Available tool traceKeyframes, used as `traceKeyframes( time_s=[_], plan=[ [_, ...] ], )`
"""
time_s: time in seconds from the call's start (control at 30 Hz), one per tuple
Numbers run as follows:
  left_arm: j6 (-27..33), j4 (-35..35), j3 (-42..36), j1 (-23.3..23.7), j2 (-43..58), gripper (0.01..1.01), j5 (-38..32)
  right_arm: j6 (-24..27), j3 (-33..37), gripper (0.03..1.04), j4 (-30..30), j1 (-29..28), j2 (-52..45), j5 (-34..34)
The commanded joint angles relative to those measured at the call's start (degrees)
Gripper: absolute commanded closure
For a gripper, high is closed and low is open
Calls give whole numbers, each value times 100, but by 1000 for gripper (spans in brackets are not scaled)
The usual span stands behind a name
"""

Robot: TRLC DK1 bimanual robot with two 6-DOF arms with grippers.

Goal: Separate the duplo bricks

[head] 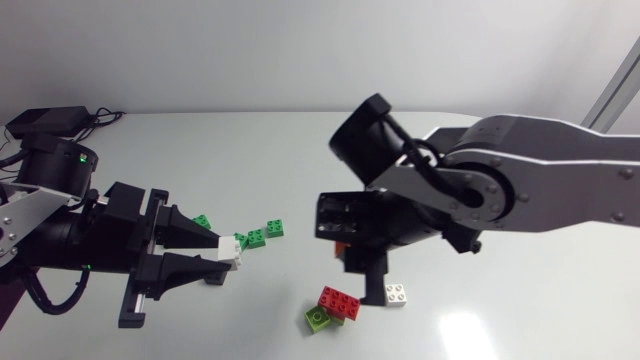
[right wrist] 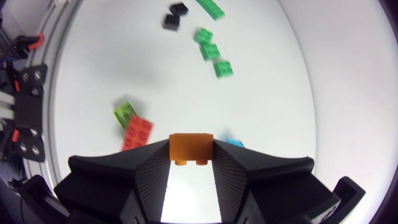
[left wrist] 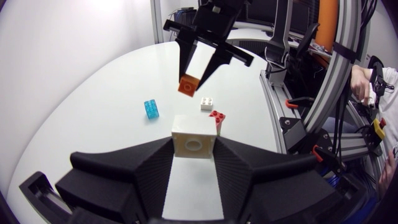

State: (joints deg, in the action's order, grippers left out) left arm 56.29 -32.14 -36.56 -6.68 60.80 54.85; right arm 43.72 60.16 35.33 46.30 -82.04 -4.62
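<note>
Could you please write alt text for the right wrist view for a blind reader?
The right gripper is shut on an orange brick above the white table. Ahead lie a red brick, a lime brick and green bricks.

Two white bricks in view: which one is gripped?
The white brick between the left gripper's fingers, held from both sides. The other white brick lies free on the table, next to the red brick.

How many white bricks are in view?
2. The first white brick is gripped in the left hand; the second white brick lies on the table near the red brick. Others may be hidden.
</note>
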Motion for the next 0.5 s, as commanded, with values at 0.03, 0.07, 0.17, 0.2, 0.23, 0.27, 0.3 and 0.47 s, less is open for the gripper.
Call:
traceKeyframes(
  time_s=[0.03,0.07,0.17,0.2,0.23,0.27,0.3,0.47],
  plan=[
    [92,41,-9,52,-68,705,-27,857,-461,849,167,-438,83,-548],
    [92,50,-9,44,-68,705,-36,1094,-576,849,132,-605,4,-874],
    [92,50,-9,9,-85,705,-45,1499,-664,849,123,-939,-172,-1093],
    [92,50,-9,0,-103,705,-45,1630,-681,849,105,-1062,-277,-1260],
    [84,41,-9,0,-129,705,-53,1745,-681,849,88,-1132,-365,-1331],
    [84,32,-1,0,-173,705,-71,1841,-681,849,105,-1211,-418,-1348],
    [75,32,8,0,-235,705,-97,1920,-681,849,123,-1255,-444,-1410],
    [92,-20,43,44,-349,705,-159,2325,-734,851,536,-1370,-603,-1955]
  ],
)
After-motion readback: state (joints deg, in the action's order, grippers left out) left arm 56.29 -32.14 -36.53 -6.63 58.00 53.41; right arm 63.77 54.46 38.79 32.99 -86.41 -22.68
